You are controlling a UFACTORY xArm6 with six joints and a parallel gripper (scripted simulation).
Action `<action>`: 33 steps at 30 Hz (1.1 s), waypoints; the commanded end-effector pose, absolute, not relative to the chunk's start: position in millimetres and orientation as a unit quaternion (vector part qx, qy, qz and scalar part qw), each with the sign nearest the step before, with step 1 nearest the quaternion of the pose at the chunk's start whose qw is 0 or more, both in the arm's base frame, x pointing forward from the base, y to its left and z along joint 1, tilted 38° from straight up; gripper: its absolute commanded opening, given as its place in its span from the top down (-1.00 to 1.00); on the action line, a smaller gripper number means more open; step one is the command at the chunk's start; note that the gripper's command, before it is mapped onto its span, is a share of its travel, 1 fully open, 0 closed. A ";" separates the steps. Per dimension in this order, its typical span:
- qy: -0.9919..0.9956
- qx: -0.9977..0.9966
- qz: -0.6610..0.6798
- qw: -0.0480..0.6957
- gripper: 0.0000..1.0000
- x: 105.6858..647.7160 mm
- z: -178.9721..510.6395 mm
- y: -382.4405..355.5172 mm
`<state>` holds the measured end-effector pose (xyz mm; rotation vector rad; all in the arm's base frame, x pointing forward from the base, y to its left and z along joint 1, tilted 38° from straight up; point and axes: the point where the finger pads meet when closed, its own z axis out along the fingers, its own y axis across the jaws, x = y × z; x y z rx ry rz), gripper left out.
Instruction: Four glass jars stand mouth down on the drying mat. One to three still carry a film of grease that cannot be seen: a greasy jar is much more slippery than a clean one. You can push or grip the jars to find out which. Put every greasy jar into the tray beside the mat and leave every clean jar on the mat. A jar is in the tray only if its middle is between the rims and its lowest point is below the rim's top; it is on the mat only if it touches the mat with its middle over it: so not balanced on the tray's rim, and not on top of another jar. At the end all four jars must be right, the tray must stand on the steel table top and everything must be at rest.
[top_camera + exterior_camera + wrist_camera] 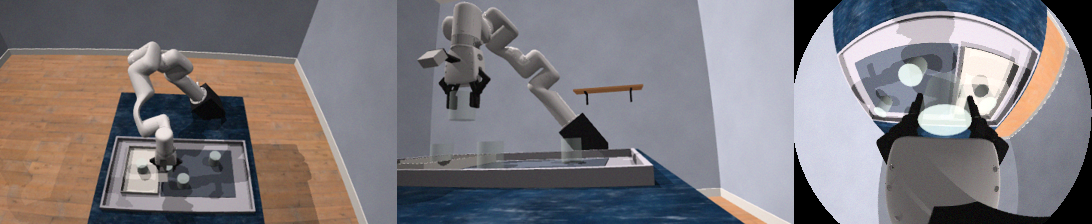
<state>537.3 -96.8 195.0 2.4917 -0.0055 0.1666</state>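
Observation:
My gripper (165,165) (462,101) (944,101) is shut on a clear glass jar (169,168) (462,111) (944,120) and holds it mouth down, high above the table, about over the mat's left edge beside the tray. The pale tray (140,186) (994,63) holds one jar (142,165) (441,149) (982,88). Two jars stand on the dark drying mat (210,185) (547,163): one near the front left (183,180) (489,149) (910,74), one at the back right (214,158) (571,147) (883,100).
The tray and the mat lie side by side on the steel table top (177,205) (528,177), which has a raised rim all round. The arm's black base (208,105) stands behind the table. A wooden shelf (608,89) hangs on the back wall.

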 end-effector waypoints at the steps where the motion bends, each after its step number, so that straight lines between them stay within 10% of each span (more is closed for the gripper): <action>1: -0.002 0.947 0.065 0.316 1.00 538.9 208.7 -111.9; 33: -0.002 0.947 0.065 0.316 1.00 541.1 265.2 -186.1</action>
